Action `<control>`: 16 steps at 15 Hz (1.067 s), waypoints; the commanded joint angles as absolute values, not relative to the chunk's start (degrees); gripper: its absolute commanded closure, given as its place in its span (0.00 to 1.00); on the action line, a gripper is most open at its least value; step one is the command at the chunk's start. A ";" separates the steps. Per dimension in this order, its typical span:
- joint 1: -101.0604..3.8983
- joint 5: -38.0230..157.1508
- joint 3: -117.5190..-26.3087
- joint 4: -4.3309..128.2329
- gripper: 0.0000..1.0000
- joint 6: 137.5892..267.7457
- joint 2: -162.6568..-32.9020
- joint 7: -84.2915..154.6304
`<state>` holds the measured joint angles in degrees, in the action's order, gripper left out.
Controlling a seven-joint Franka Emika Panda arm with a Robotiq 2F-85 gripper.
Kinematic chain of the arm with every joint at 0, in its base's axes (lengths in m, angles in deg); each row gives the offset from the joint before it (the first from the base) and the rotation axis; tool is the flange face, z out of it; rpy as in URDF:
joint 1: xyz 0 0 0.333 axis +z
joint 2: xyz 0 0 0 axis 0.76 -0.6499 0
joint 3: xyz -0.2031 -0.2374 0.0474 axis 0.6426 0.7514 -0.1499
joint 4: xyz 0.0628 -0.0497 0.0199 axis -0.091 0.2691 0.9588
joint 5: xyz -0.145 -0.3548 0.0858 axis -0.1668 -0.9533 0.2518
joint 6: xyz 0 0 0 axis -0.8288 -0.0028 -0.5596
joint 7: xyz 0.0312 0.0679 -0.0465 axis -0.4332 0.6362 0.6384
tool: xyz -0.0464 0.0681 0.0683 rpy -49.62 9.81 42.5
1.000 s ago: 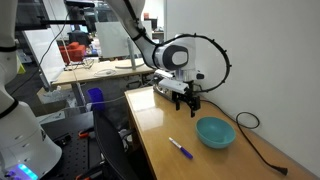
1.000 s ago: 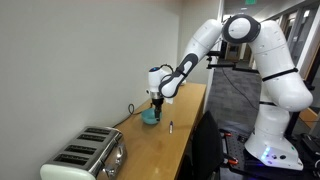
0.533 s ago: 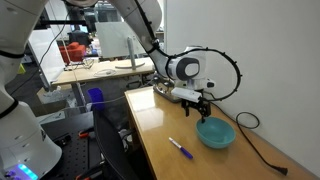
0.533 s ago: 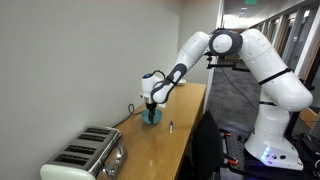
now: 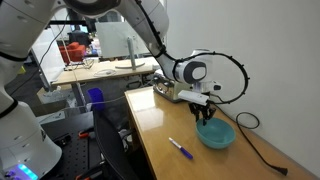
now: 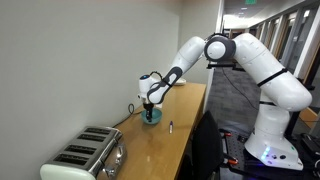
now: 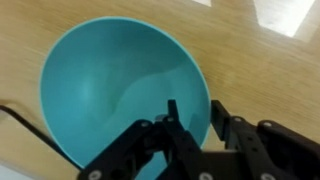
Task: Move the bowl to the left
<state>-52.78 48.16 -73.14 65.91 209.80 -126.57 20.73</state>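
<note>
The teal-blue bowl [image 5: 217, 136] [image 6: 152, 117] sits on the wooden table near the wall. It fills the wrist view, bowl [image 7: 105, 85]. My gripper [image 5: 206, 117] [image 6: 150, 107] [image 7: 193, 108] has come down over the bowl's near rim. One finger [image 7: 172, 113] is inside the bowl and the other is outside the rim. The jaws are partly closed around the rim. A strip of teal still shows between the inner finger and the rim, so the rim is not pinched.
A purple pen [image 5: 181, 148] [image 6: 170, 126] lies on the wooden table [image 5: 155, 115] in front of the bowl. A black cable [image 5: 256, 136] [image 7: 15, 113] runs beside the bowl by the wall. A silver toaster [image 6: 88, 155] stands at the table's other end.
The arm swung over to the bowl and lowered onto its rim. The jaws went from wide open to partly closed around the rim. The bowl has not moved.
</note>
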 commanded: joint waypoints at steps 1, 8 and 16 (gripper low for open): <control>-53.66 49.69 -73.94 63.39 0.88 206.31 -127.64 18.99; -52.63 49.80 -73.07 65.79 0.99 206.38 -125.68 22.28; -45.50 49.50 -74.33 76.00 0.99 207.62 -117.15 31.34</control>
<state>-48.65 49.20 -74.58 70.72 207.91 -121.62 27.06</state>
